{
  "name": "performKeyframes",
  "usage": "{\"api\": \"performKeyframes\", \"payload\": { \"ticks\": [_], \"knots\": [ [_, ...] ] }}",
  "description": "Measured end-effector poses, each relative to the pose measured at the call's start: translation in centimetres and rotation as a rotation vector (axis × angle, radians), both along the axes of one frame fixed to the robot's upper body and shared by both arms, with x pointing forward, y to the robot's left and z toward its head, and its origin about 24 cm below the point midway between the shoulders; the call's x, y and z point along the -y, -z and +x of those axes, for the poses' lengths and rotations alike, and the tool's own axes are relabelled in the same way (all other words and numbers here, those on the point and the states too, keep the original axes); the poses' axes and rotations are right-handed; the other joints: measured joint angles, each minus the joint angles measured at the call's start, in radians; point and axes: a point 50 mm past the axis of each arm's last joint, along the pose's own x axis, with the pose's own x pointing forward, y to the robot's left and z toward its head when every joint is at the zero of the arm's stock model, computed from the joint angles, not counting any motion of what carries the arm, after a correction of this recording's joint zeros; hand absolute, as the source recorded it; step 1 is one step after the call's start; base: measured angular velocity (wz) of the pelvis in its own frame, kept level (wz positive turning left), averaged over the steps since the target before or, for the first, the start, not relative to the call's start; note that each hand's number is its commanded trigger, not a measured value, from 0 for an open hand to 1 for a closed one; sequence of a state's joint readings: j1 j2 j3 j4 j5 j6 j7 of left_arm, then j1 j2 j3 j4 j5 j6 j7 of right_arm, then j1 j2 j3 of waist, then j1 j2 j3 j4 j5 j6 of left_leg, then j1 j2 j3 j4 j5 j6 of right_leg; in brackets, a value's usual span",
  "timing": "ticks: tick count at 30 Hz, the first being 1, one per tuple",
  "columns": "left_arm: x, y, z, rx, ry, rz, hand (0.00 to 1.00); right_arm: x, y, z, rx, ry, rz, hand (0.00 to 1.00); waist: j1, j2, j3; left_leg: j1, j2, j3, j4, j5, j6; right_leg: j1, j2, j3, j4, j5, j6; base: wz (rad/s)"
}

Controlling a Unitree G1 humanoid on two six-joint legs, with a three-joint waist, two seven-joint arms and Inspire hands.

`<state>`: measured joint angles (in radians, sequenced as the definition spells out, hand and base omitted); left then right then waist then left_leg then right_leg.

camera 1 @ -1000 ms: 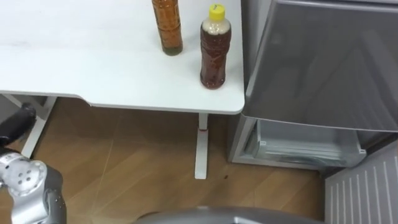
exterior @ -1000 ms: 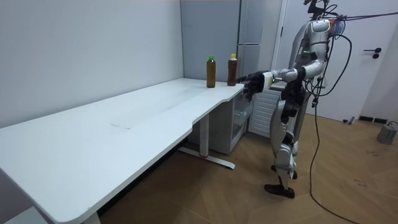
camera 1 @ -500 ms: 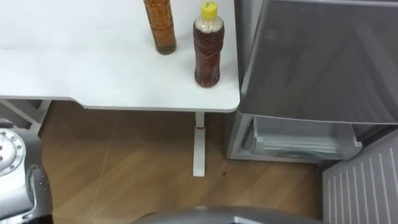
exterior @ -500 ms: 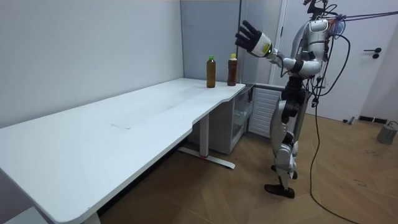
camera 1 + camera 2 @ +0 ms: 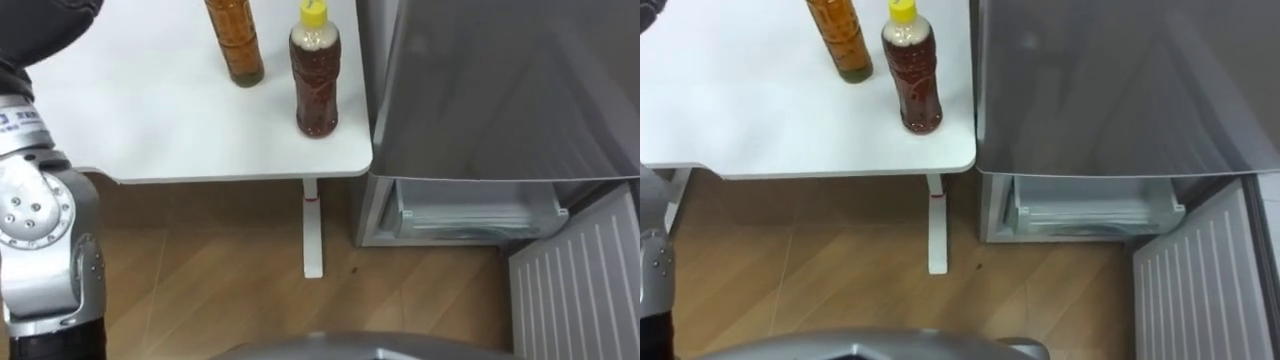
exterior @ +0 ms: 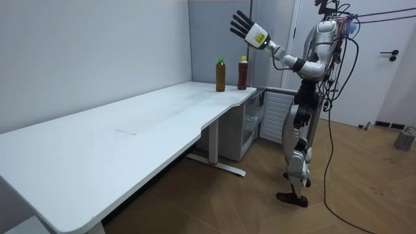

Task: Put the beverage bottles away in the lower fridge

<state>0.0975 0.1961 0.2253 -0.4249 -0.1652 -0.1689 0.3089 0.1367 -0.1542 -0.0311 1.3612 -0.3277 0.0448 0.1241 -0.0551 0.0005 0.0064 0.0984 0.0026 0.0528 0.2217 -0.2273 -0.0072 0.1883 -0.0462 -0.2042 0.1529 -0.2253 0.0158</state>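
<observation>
The white table (image 5: pixel 150 120) is lying well below my left hand (image 6: pixel 242 26), and the grey fridge (image 5: pixel 500 90) is standing off to its right. Lower still, and on that same side, the lower compartment (image 5: pixel 470 215) is standing open with its door (image 5: pixel 580 285) swung out, so the place for the drinks is ready.

Both drinks are waiting upright near the table corner, lower than my hand and well off to its right: the yellow-capped bottle (image 5: pixel 314 70) nearer the fridge, and the amber bottle (image 5: pixel 235 45) just beside it on the far side from the fridge. Neither is being touched.

What is changing is my arm. A second ago my left hand was reaching out at about bottle height, just short of the table corner; now it is lifting high above the bottles, fingers spread wide and holding nothing. I am judging that the grasp is not yet begun. My hand is going to have to come down again and close round a bottle before anything can go in the fridge.
</observation>
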Motion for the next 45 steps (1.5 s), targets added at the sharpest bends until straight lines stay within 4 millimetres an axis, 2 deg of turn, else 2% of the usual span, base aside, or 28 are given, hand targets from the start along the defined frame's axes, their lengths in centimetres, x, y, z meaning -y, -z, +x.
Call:
{"api": "performKeyframes", "payload": {
  "ticks": [8, 9, 12, 19, 23, 32, 36, 45],
  "knots": [
    [1.5, -0.8, 1.1, -0.004, 0.156, 0.082, 0.00, 0.1, 0.0, 1.3, 0.021, -0.008, 0.024, 0.00, -0.005, 0.015, 0.0040, 0.002, 0.001, 0.001, -0.001, 0.000, 0.000, 0.000, 0.002, 0.009, 0.003, 0.001, -0.001, 0.00],
    [1.8, -0.8, 1.2, -0.003, 0.176, 0.089, 0.00, 0.1, 0.0, 1.3, 0.021, -0.008, 0.024, 0.00, -0.010, 0.016, 0.0069, 0.004, 0.002, 0.001, -0.001, 0.000, 0.000, -0.001, 0.002, 0.010, 0.003, 0.001, -0.001, 0.00],
    [2.5, -0.6, 1.5, -0.026, 0.228, 0.102, 0.00, 0.3, -0.1, 1.6, 0.025, -0.010, 0.019, 0.00, -0.014, 0.022, 0.0093, 0.009, 0.001, 0.002, -0.004, 0.000, 0.000, -0.007, 0.002, 0.013, 0.004, 0.001, -0.001, -0.01],
    [3.1, -0.1, 1.9, -0.084, 0.285, 0.120, 0.00, 0.4, -0.1, 1.6, 0.025, -0.011, 0.017, 0.00, -0.025, 0.025, 0.0065, 0.019, 0.003, 0.027, -0.014, 0.000, 0.000, -0.015, 0.002, 0.041, 0.004, 0.001, -0.001, -0.12],
    [3.8, 0.2, 2.0, -0.113, 0.311, 0.154, 0.00, 0.4, -0.1, 1.5, 0.012, -0.012, 0.013, 0.00, -0.031, 0.019, 0.0061, 0.017, 0.002, 0.028, -0.017, 0.000, 0.000, -0.016, 0.002, 0.041, 0.003, 0.001, -0.001, 0.00],
    [5.1, 0.8, 2.3, -0.163, 0.402, 0.179, 0.00, 0.5, -0.1, 1.6, 0.007, -0.025, 0.006, 0.00, -0.034, 0.021, 0.0033, 0.015, 0.006, 0.030, -0.019, 0.000, 0.000, -0.027, 0.002, 0.039, 0.018, 0.001, -0.002, 0.00],
    [5.2, 1.0, 2.4, -0.180, 0.419, 0.185, 0.00, 0.5, -0.1, 1.6, 0.004, -0.025, 0.005, 0.00, -0.033, 0.027, -0.0004, 0.016, 0.006, 0.037, -0.018, 0.000, 0.000, -0.027, 0.002, 0.040, 0.019, 0.002, -0.002, -0.03],
    [5.1, 1.7, 2.6, -0.236, 0.415, 0.206, 0.00, 0.6, -0.2, 1.1, -0.030, -0.020, -0.004, 0.00, -0.027, 0.030, -0.0004, 0.017, 0.009, 0.050, -0.020, 0.001, 0.001, -0.034, 0.005, 0.067, 0.027, 0.001, -0.003, -0.05]
  ]
}}
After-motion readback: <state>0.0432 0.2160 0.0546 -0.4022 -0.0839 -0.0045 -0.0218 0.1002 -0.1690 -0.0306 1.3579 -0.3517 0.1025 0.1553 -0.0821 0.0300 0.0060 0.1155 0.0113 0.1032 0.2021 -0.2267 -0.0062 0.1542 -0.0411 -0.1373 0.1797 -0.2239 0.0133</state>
